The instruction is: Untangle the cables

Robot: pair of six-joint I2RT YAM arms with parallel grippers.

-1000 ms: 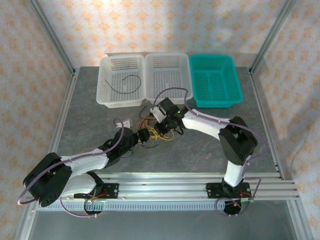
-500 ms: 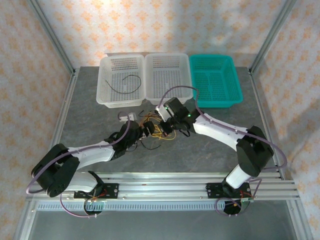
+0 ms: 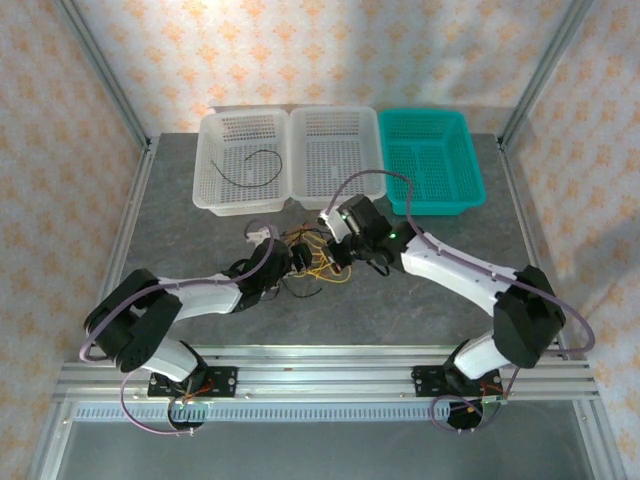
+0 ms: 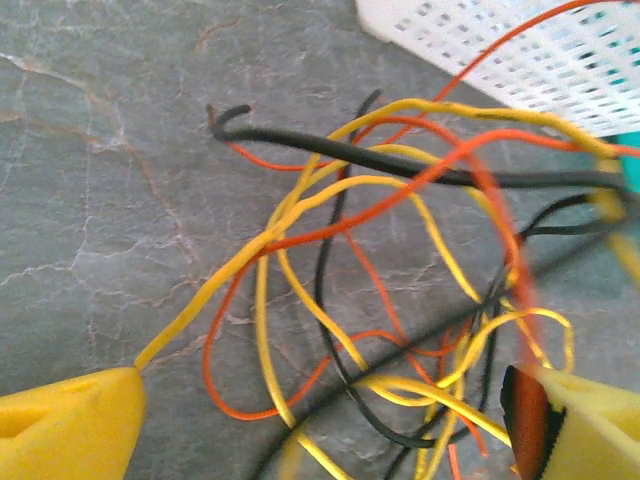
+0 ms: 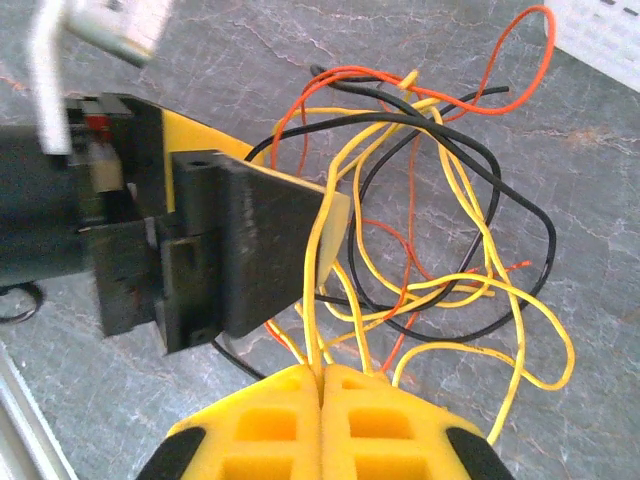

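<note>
Since second ago: my left arm has stretched further in toward tangle, right elbow has swung out to right, left jaws have spread. Left gripper (image 4: 325, 395) now gapes wide, grips nothing, straddles cables (image 4: 400, 250); one yellow wire meets tip of its finger (image 4: 70, 425). Right gripper (image 5: 322, 372) is clamped tight, yellow cable (image 5: 316, 330) pinched between pads. Tangle of yellow, orange and black lies on grey table (image 3: 180, 220), between my grippers, just before middle white basket (image 3: 335, 196). Lone black cable (image 3: 252, 165) sits in left white basket (image 3: 205, 160).
</note>
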